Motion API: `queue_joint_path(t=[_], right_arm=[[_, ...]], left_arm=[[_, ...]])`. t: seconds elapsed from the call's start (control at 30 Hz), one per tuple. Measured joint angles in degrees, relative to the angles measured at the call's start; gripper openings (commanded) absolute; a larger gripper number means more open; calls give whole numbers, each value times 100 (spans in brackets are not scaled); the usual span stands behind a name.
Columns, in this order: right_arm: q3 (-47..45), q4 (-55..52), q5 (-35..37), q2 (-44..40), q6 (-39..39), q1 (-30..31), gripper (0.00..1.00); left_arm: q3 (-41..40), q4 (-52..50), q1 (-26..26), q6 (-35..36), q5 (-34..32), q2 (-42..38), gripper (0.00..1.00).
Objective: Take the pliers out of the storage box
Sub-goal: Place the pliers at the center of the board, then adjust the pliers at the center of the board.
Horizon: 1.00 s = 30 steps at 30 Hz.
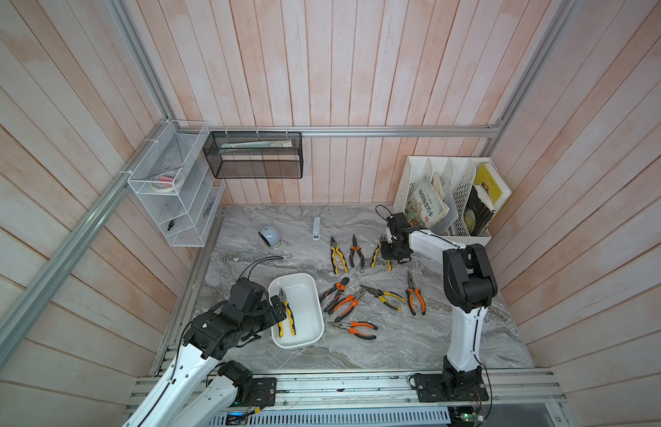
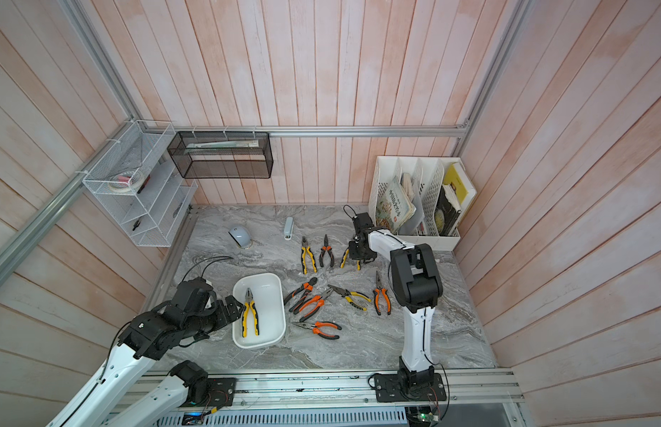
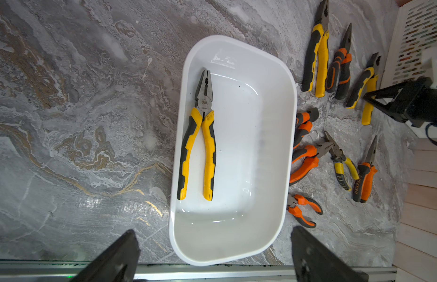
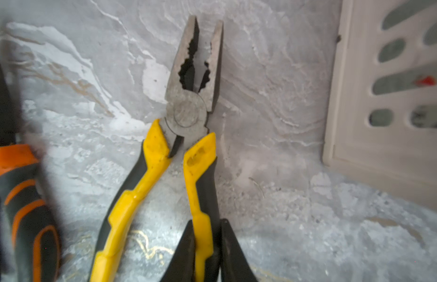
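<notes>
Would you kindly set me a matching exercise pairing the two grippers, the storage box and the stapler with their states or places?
1 left gripper
2 right gripper
3 storage box
4 stapler

a holds the lone pliers
b closed on the tabletop pliers handle
c open, by the box
d toward the far edge of the table

Pairs: 1c, 2b, 3a, 4d

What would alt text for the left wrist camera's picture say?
One pair of yellow-and-black pliers lies alone in the white storage box on a grey marbled table. Eight other pliers lie outside the box, and the left gripper hangs open near it.
</notes>
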Motion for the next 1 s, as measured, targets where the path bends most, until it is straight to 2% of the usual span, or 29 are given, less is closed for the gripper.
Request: queue_joint_path(t=[0.27, 0.43, 0.7, 0.87, 1.0], right_arm=[[68, 216, -170, -13, -166, 22, 53], [-238, 208, -184, -435, -157, 66, 58], [-2243, 295, -732, -2476, 42, 291, 58], [-3233, 284, -828, -2830, 195, 616, 57], [-3591, 356, -901, -2850, 348, 699, 54]], left_arm=[[0, 0, 0, 0, 2, 0, 100], [0, -2, -2, 0, 0, -39, 100], [-2, -2, -2, -2, 0, -173, 100], [-7, 0, 0, 0, 2, -173, 100], [-7, 2, 0, -4, 7, -173, 100]])
